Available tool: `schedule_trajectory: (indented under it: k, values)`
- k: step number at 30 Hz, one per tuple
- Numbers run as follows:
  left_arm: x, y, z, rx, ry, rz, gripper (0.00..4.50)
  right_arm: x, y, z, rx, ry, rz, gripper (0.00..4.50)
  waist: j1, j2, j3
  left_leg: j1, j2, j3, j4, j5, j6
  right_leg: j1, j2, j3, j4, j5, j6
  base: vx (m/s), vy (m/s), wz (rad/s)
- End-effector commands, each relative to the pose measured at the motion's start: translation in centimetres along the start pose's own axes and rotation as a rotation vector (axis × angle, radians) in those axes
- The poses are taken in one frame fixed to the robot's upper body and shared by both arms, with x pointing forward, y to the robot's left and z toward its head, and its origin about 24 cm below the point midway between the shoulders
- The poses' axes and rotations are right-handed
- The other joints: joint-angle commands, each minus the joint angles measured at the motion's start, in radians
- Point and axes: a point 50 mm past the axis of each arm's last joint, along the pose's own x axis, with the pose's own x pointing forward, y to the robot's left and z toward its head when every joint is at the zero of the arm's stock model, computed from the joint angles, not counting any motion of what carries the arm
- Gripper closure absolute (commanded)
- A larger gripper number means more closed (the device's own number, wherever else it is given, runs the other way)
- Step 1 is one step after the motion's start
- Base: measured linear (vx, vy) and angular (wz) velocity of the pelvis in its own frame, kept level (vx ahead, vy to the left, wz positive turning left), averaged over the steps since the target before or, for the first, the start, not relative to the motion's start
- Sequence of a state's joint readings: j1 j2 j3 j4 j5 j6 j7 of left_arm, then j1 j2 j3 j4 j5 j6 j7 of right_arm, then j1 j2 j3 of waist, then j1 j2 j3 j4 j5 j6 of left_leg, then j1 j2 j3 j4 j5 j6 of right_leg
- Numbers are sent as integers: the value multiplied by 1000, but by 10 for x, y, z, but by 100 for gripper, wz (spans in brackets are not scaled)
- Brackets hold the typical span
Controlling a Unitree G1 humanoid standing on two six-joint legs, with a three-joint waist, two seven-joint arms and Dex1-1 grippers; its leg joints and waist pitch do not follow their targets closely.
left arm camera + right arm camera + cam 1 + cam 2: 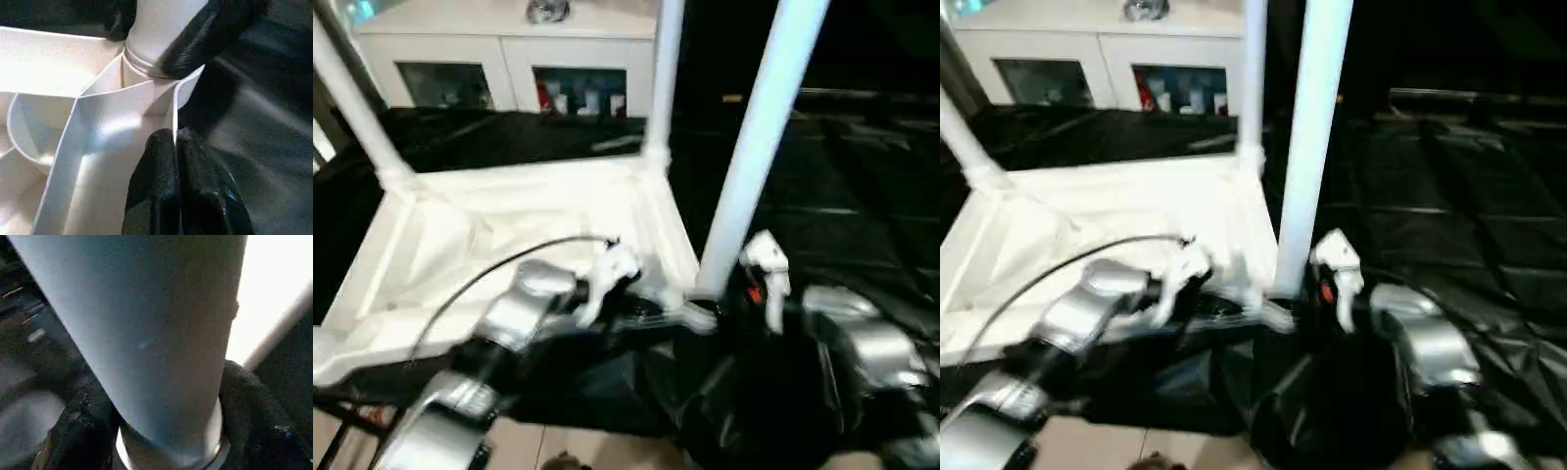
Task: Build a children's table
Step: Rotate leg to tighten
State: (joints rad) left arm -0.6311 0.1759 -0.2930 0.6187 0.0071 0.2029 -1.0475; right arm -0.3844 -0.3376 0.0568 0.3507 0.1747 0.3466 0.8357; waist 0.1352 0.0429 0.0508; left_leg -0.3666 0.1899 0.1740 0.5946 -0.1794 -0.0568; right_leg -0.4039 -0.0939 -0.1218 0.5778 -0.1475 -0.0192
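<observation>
The white tabletop [509,225] lies upside down on the black cloth, ribs facing up. Four white legs stand in its corner sockets: far left [352,98], far right [661,78], near left and near right [759,137]. My left gripper [176,147] is shut on the thin rim wall [173,107] of the tabletop, right beside the near right socket. My right gripper [724,294] is closed around the base of the near right leg [156,333], a black finger [254,421] on either side just above the socket.
The black-draped work table [862,196] stretches away to the right and behind. A white cabinet [509,59] with glass doors stands at the back. A black cable [480,274] arcs over my left forearm. Pale floor [568,446] lies below the table's near edge.
</observation>
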Motion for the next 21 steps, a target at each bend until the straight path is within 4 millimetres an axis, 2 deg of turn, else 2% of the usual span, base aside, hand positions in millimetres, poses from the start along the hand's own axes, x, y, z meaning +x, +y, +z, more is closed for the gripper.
schedule_trajectory:
  k: [1, 2, 3, 4, 5, 6, 7, 9, 11, 12, 13, 15, 19, 20, 21]
  values:
    - [22, 4, 35, 60, -105, 90, 450, 19, 5, -13, 48, 40, -109, 200, -10, -19, -65, 7, 32, -15, -74, -257, 25, 49, -71, 45, -95, -488, -90, 0, 0, 0]
    - [25, 5, 38, 54, -108, 111, 450, 22, 6, -14, 66, 39, -132, 200, -9, -16, -66, 15, 34, -16, -73, -259, 19, 46, -70, 45, -96, -485, -89, 0, 0, 0]
    - [26, 6, 39, 51, -109, 122, 450, 24, 7, -14, 75, 39, -144, 200, -13, -19, -68, 15, 35, -16, -73, -257, 20, 48, -71, 47, -94, -460, -97, 0, 0, 0]
    - [35, 9, 45, 33, -112, 193, 450, 35, 12, -13, 119, 11, -195, 200, -13, -16, -70, 9, 34, -17, -74, -243, 28, 52, -70, 48, -90, -432, -99, 0, 0, 0]
    - [35, 9, 45, 33, -112, 193, 450, 35, 12, -13, 119, 11, -195, 200, -15, -17, -70, 11, 33, -14, -73, -240, 30, 47, -69, 50, -90, -421, -102, 0, 0, 0]
    - [38, 9, 47, 27, -114, 214, 450, 39, 14, -13, 132, 2, -213, 200, -14, -20, -72, 8, 32, -16, -73, -226, 33, 54, -71, 49, -86, -400, -111, 0, 0, 0]
    - [42, 11, 49, 21, -116, 247, 450, 44, 16, -11, 144, -12, -239, 200, -13, -17, -73, 8, 32, -15, -72, -217, 35, 54, -72, 51, -84, -389, -115, 0, 0, 0]
    - [48, 10, 53, 25, -118, 263, 450, 55, 23, -6, 173, -41, -258, 200, -11, -13, -72, 7, 31, -14, -72, -210, 41, 54, -71, 49, -85, -384, -119, 0, 0, 0]
    - [50, 8, 55, 34, -125, 244, 450, 60, 28, -2, 187, -70, -219, 200, -12, -14, -72, 6, 31, -15, -73, -214, 44, 56, -71, 48, -86, -389, -115, 0, 0, 0]
    - [51, 7, 55, 41, -128, 232, 450, 61, 30, 0, 195, -82, -197, 165, -12, -13, -72, 8, 32, -15, -73, -220, 48, 55, -72, 49, -87, -391, -112, 0, 0, 0]
    - [51, 7, 55, 44, -128, 228, 450, 62, 31, 1, 201, -89, -193, 165, -12, -13, -71, 7, 33, -15, -74, -221, 50, 56, -71, 49, -87, -391, -112, 0, 0, 0]
    - [51, 7, 53, 56, -127, 206, 450, 60, 31, 3, 206, -105, -173, 128, -13, -12, -71, 8, 35, -16, -76, -233, 48, 56, -71, 49, -86, -388, -115, 0, 0, 0]
    - [48, 5, 50, 67, -129, 166, 450, 56, 31, 4, 165, -102, -131, 121, -13, -13, -71, 6, 36, -16, -76, -235, 50, 58, -73, 51, -84, -370, -123, 0, 0, 0]
    - [44, 3, 48, 82, -137, 114, 450, 51, 31, 5, 117, -93, -78, 121, -15, -22, -72, 4, 36, -15, -76, -224, 55, 60, -73, 52, -82, -357, -128, 0, 0, 0]
    - [42, 1, 46, 93, -141, 80, 450, 47, 31, 5, 86, -87, -43, 121, -9, -19, -73, 3, 37, -15, -74, -207, 64, 63, -74, 52, -77, -333, -132, 0, 0, 0]
